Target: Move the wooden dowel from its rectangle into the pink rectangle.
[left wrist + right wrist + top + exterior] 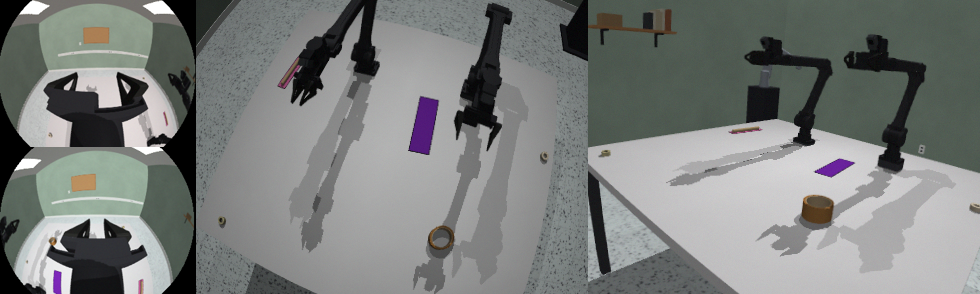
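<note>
The wooden dowel lies on the pink rectangle, close behind and to one side of the right fingers; whether it is wholly inside the outline I cannot tell, as the right arm covers one end from above. These fingers are parted partway with nothing between them, raised well over the surface. The left fingers stand wide open and hold nothing, also high up and well apart from the right pair.

Between the two pairs, down on the surface, is the purple rectangle, bare. The orange-brown ring stands out in front of the left fingers, well away from the dowel. Two small pale rings sit near opposite edges. Nothing else stands beside the dowel, and open room separates it from all the rings.
</note>
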Tool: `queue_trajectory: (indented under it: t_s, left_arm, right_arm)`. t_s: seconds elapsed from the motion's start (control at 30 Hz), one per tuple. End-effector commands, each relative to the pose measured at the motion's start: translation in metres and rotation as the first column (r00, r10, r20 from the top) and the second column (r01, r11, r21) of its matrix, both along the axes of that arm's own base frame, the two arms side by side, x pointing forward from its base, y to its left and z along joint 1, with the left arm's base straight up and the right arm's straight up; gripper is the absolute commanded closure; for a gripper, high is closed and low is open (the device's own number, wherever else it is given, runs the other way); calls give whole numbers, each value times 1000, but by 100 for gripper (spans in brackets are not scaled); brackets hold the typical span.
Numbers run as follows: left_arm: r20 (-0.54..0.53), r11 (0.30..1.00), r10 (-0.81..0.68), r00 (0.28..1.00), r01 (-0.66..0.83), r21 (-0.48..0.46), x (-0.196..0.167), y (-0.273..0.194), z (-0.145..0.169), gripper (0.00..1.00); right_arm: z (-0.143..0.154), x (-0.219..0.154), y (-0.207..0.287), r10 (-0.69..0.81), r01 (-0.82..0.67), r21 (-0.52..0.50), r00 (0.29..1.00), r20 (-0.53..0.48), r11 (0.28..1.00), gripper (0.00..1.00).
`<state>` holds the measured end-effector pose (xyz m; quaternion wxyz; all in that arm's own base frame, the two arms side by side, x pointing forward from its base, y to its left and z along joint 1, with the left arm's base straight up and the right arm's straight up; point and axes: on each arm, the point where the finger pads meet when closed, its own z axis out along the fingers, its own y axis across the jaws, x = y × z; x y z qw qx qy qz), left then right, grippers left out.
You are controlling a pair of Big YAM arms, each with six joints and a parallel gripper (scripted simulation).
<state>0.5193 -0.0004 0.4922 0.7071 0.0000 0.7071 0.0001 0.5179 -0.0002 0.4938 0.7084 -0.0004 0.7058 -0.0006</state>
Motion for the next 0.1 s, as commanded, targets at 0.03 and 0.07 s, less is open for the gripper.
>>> queue_trajectory:
  t_s: [0.03,0.07]
  left_arm:
    - [54,1000,5,999,-6,15,3,4,28,0]
    - [54,1000,5,999,-6,15,3,4,28,0]
  right_arm:
    - [40,4,1,5,-4,-11,998,61,1000,65]
    - [40,4,1,5,-4,-11,998,61,1000,65]
